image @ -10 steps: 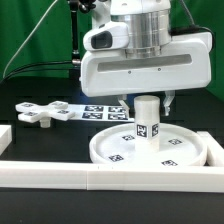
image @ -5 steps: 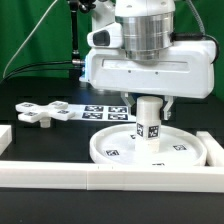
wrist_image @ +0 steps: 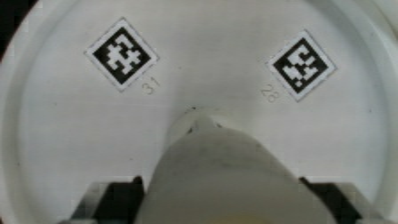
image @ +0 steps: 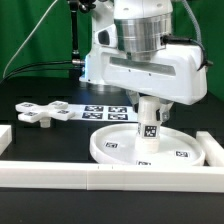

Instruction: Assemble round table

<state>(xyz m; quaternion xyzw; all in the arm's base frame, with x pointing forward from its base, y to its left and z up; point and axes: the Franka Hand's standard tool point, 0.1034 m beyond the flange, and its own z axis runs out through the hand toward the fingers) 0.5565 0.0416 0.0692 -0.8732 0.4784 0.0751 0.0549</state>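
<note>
The large round disc [image: 115, 148] lies flat on the black table at the centre right. The short thick cylinder leg [image: 150, 128] stands on the disc's middle, leaning slightly, with a tag on its side. My gripper [image: 152, 106] comes down from above and is shut on the leg's upper part. In the wrist view the leg [wrist_image: 222, 165] fills the space between the dark fingers [wrist_image: 121, 197], with my gripper [wrist_image: 222, 205] around it and the disc [wrist_image: 214, 70] with two tags beyond. The flat cross-shaped piece [image: 38, 113] lies apart at the exterior view's left.
The marker board [image: 100, 109] lies behind the disc. White border rails run along the front [image: 90, 176], the exterior view's left [image: 4, 135] and its right [image: 216, 150]. A green backdrop stands behind.
My hand has turned about the upright axis with the leg in its grip. The leg's tag has swung round and the leg now leans a little. The disc has turned with the leg; the cross piece has not moved.
</note>
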